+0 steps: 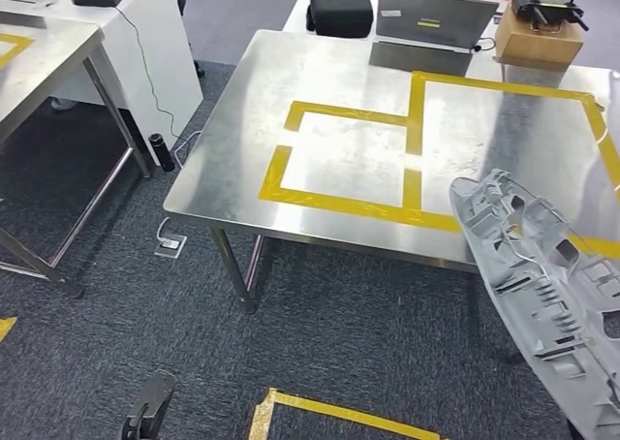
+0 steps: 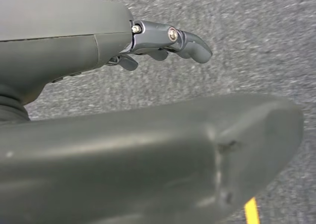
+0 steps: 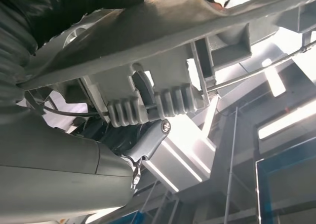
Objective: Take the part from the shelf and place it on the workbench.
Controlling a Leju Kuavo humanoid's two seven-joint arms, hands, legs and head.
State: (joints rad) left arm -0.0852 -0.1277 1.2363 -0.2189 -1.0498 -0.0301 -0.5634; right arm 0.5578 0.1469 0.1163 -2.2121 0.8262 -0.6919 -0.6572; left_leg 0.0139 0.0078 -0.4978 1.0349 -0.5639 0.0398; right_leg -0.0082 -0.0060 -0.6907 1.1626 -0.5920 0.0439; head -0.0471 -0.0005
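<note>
I am looking down from the head camera at a stainless steel workbench (image 1: 351, 81) marked with yellow tape outlines (image 1: 344, 203). The grey plastic part (image 1: 544, 285), a long moulded panel with ribs and clips on its inner face, is hanging at the lower right of that view, its upper end overlapping the workbench's near right edge in the picture while the rest is lying over the dark carpet (image 1: 109, 304); I cannot tell whether it is touching the metal top.

In the right wrist camera I am seeing the right hand (image 3: 149, 142) up against the underside of the part (image 3: 156, 46), with a dark finger (image 3: 151, 141) reaching to the ribbed clip block, so the hand is carrying the part. How the remaining fingers are lying I cannot tell, since the panel is hiding them.

The left hand (image 2: 156, 41) is hanging over the carpet, its fingers (image 2: 186, 41) gently curved, apart from the thick thumb and holding nothing.

At the far side of the workbench a black zip case (image 1: 340, 9), a grey laptop (image 1: 431, 18) and a wooden box (image 1: 538, 38) with a black device on top are sitting.
</note>
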